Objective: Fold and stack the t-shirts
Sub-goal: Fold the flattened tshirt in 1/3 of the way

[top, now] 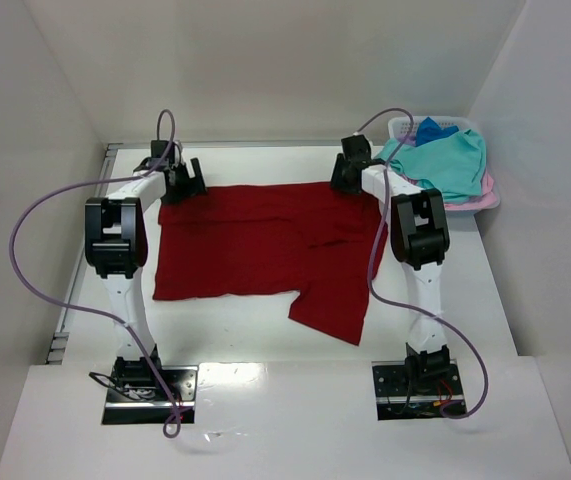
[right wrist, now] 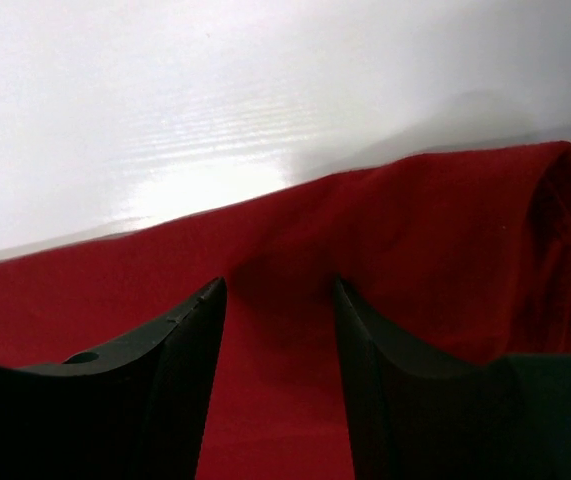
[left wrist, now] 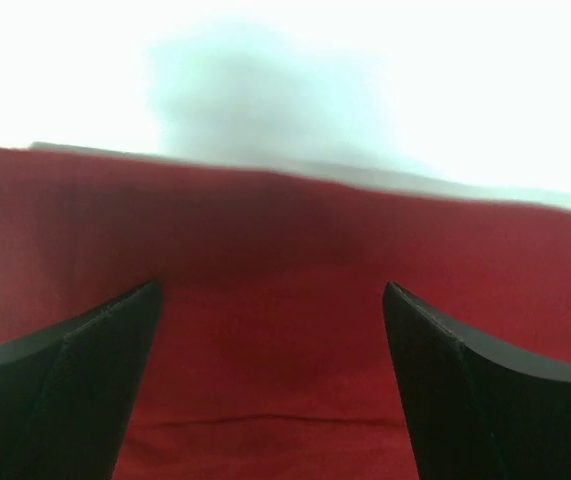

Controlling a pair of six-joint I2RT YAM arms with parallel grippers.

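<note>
A large dark red t-shirt (top: 265, 245) lies spread flat on the white table, with one sleeve reaching toward the near right. My left gripper (top: 186, 181) is over the shirt's far left corner. In the left wrist view its fingers stand wide apart (left wrist: 270, 285) with red cloth (left wrist: 285, 250) beneath them. My right gripper (top: 349, 172) is at the shirt's far right corner. Its fingers (right wrist: 277, 282) are apart, over smooth red cloth (right wrist: 435, 220). Teal (top: 445, 160), pink (top: 475, 198) and blue (top: 433, 128) shirts are piled at the far right.
A pale slotted laundry basket (top: 402, 126) holds the pile of shirts at the far right corner, close to my right gripper. White walls enclose the table on the left, back and right. Purple cables loop off both arms.
</note>
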